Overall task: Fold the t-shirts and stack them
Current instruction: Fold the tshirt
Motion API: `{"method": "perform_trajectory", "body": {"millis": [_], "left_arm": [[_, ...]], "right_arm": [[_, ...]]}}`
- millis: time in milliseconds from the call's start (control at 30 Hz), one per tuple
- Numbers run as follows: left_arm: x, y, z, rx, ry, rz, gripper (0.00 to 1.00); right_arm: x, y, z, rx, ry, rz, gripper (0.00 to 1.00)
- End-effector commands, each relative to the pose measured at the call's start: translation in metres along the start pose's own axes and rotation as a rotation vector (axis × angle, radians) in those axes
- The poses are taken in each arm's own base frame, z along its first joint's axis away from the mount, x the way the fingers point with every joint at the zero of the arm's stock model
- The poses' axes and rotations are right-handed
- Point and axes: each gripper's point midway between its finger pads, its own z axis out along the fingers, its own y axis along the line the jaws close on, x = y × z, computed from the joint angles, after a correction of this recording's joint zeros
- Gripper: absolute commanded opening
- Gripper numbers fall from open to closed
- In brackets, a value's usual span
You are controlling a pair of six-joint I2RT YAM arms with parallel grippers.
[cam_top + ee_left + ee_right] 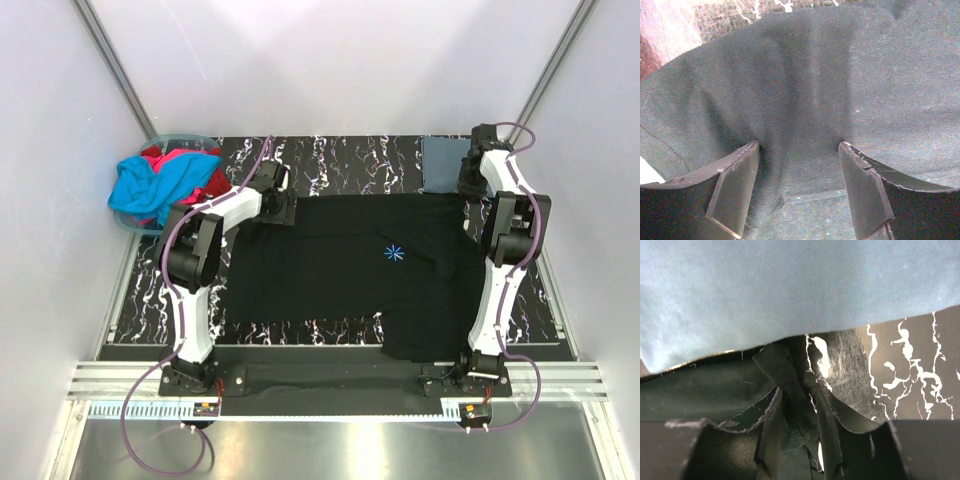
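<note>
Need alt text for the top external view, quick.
A black t-shirt lies spread on the marbled table between two arms, the left gripper and right gripper at its far corners. A blue-grey shirt lies far right.

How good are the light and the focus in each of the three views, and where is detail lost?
Top external: sharp and evenly lit, but the black t-shirt is nearly featureless on the dark table. Left wrist: grainy close-up, its weave visible, with a washed-out strip along the top. Right wrist: the blue-grey t-shirt is soft and pale, and the foreground is very dark.
</note>
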Motion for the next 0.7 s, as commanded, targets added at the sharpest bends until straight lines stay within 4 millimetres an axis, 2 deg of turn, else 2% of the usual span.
{"method": "perform_trajectory", "body": {"millis": [0,133,267,300,367,400,467,500,533,567,600,633,667], "left_arm": [[0.019,0.01,0.013,-0.026,0.069,-0.011,0.71],[0.01,0.017,0.005,-0.052,0.047,-0.006,0.71],[-0.003,0.032,-0.007,-0.13,0.011,0.034,0.71],[-0.011,0.037,-0.011,-0.145,-0.005,0.044,0.71],[-0.016,0.05,-0.014,-0.177,-0.009,0.036,0.71],[-0.026,0.063,-0.017,-0.19,-0.026,0.007,0.71],[-0.031,0.073,-0.018,-0.175,-0.02,-0.032,0.71],[-0.032,0.085,-0.018,-0.182,-0.017,-0.058,0.71],[-0.034,0.09,-0.021,-0.184,-0.022,-0.071,0.71],[-0.036,0.095,-0.022,-0.187,-0.023,-0.079,0.71],[-0.04,0.1,-0.025,-0.19,-0.033,-0.09,0.71],[-0.043,0.101,-0.027,-0.186,-0.04,-0.089,0.71],[-0.045,0.101,-0.028,-0.186,-0.044,-0.085,0.72]], "right_arm": [[-0.021,0.0,-0.003,0.028,-0.056,-0.003,0.38],[-0.03,0.006,0.0,0.004,-0.078,0.023,0.38],[-0.032,0.014,-0.001,-0.042,-0.086,0.04,0.19],[-0.031,0.015,-0.003,-0.047,-0.086,0.049,0.1],[-0.028,0.013,-0.003,-0.045,-0.083,0.053,0.02],[-0.031,0.011,-0.01,-0.047,-0.098,0.062,0.0],[-0.03,0.01,-0.012,-0.075,-0.109,0.089,0.0],[-0.034,0.01,-0.02,-0.103,-0.126,0.108,0.0],[-0.032,0.02,-0.024,-0.181,-0.116,0.121,0.0],[-0.028,0.021,-0.022,-0.213,-0.109,0.144,0.0],[-0.03,0.016,-0.026,-0.239,-0.113,0.198,0.01],[-0.033,0.024,-0.028,-0.305,-0.119,0.216,0.02],[-0.024,0.023,-0.024,-0.333,-0.095,0.242,0.02]]}}
